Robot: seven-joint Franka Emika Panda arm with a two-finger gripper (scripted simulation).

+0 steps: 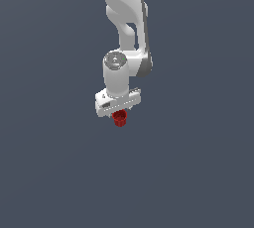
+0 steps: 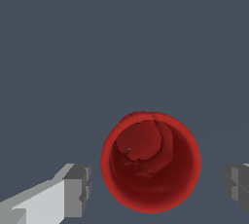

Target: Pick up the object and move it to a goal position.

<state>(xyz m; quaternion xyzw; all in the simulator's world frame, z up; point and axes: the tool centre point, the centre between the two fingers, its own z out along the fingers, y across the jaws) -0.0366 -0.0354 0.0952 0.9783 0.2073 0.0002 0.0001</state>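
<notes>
The object is a small bright red cup [image 1: 119, 119] with a wider rim, standing on the dark grey floor right under the white hand of the arm. In the wrist view I look down into its open mouth [image 2: 151, 162]. My gripper [image 1: 118, 113] is straight above it and open. In the wrist view the gripper [image 2: 158, 186] straddles the cup: one grey fingertip [image 2: 78, 189] stands on one side and the other fingertip [image 2: 238, 184] on the opposite side. A gap shows between each pad and the cup's wall. The fingers are mostly hidden in the exterior view.
The plain dark grey floor [image 1: 198, 172] spreads all around. The white arm [image 1: 126, 19] rises behind the hand toward the top of the exterior view. No goal marker shows.
</notes>
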